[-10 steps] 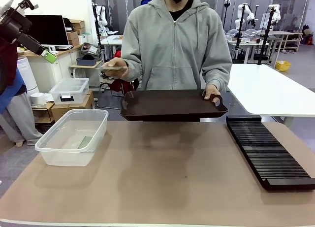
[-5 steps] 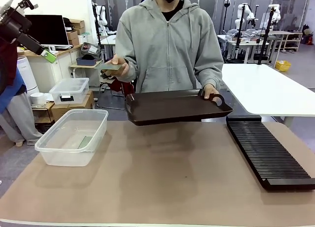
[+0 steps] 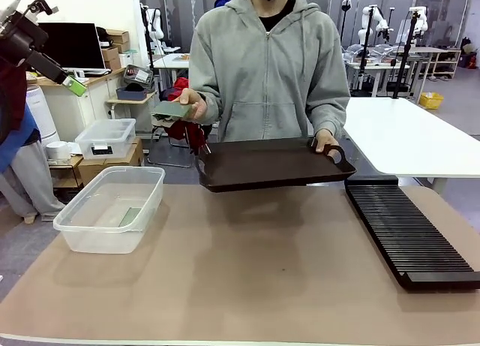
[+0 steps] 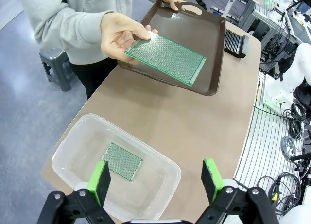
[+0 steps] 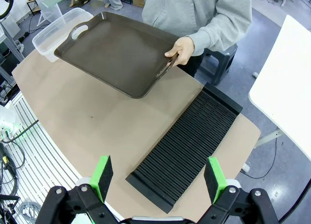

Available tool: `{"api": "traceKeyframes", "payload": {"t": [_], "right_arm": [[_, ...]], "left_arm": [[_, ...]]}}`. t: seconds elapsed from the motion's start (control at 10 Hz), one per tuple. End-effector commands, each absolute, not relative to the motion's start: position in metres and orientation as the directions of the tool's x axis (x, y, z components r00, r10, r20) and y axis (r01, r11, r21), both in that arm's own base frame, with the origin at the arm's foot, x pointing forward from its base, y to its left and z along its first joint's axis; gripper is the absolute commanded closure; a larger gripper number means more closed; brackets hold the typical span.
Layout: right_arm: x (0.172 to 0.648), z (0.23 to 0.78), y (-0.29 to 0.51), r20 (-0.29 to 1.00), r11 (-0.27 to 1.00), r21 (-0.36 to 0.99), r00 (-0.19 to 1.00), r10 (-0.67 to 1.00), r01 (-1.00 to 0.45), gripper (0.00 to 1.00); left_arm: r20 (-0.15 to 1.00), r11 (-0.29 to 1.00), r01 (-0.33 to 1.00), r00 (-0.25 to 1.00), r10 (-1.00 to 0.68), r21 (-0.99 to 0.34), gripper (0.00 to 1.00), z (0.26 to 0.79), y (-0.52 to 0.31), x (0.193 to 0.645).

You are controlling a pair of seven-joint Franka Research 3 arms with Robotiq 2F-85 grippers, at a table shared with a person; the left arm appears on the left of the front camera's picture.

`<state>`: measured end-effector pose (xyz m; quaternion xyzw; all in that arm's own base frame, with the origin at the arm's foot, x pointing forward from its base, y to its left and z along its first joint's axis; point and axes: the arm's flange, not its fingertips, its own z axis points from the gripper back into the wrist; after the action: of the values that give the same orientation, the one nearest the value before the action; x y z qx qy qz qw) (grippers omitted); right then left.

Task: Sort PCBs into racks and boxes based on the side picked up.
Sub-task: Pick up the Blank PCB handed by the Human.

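A person across the table holds one green PCB [image 3: 174, 109] flat in a raised hand, beside a dark brown tray [image 3: 270, 164] held in the other hand. In the left wrist view that PCB [image 4: 165, 56] hovers over the tray's edge [image 4: 209, 34]. A second PCB [image 4: 121, 161] lies in the clear box [image 4: 60, 156], directly below my open left gripper [image 4: 155, 180]. In the front view the left gripper [image 3: 75, 85] hangs high at the far left, above the box [image 3: 97, 241]. My right gripper [image 5: 158, 178] is open and empty, high above the black rack [image 5: 189, 141].
The rack [image 3: 409, 233] lies along the table's right side and the box stands at the left. Bare brown table [image 3: 247, 271] spreads between them. A smaller lidded clear box [image 3: 105, 137] sits on cartons off the table, behind the left side.
The person has shifted the tray to the right and slightly lower, and brought the hand with the PCB down and toward the tray. Neither arm has moved.
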<state>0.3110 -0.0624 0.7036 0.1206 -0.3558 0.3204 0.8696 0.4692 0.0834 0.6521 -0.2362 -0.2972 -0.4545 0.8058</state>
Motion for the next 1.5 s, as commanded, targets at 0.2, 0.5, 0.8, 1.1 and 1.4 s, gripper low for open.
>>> {"api": "traceKeyframes", "payload": {"t": [0.2, 0.5, 0.8, 1.1, 1.4], "right_arm": [[0.310, 0.703, -0.061, 0.700, 0.768, -0.015, 0.542, 0.466, -0.640, 0.00], [0.310, 0.703, -0.061, 0.700, 0.768, -0.015, 0.542, 0.466, -0.640, 0.00], [0.310, 0.703, -0.061, 0.700, 0.768, -0.015, 0.542, 0.466, -0.640, 0.00], [0.310, 0.703, -0.061, 0.700, 0.768, -0.015, 0.542, 0.466, -0.640, 0.00], [0.310, 0.703, -0.061, 0.700, 0.768, -0.015, 0.542, 0.466, -0.640, 0.00]], "left_arm": [[0.693, 0.477, 0.872, 0.412, -0.591, -0.111, 0.00, 0.651, 0.085, 0.469], [0.693, 0.477, 0.872, 0.412, -0.591, -0.111, 0.00, 0.651, 0.085, 0.469], [0.623, 0.572, 0.750, 0.630, -0.464, -0.333, 0.00, 0.652, 0.066, 0.485], [0.498, 0.682, 0.530, 0.823, -0.272, -0.503, 0.00, 0.646, 0.056, 0.494], [0.345, 0.695, 0.443, 0.893, -0.288, -0.567, 0.00, 0.627, 0.064, 0.513]]}}
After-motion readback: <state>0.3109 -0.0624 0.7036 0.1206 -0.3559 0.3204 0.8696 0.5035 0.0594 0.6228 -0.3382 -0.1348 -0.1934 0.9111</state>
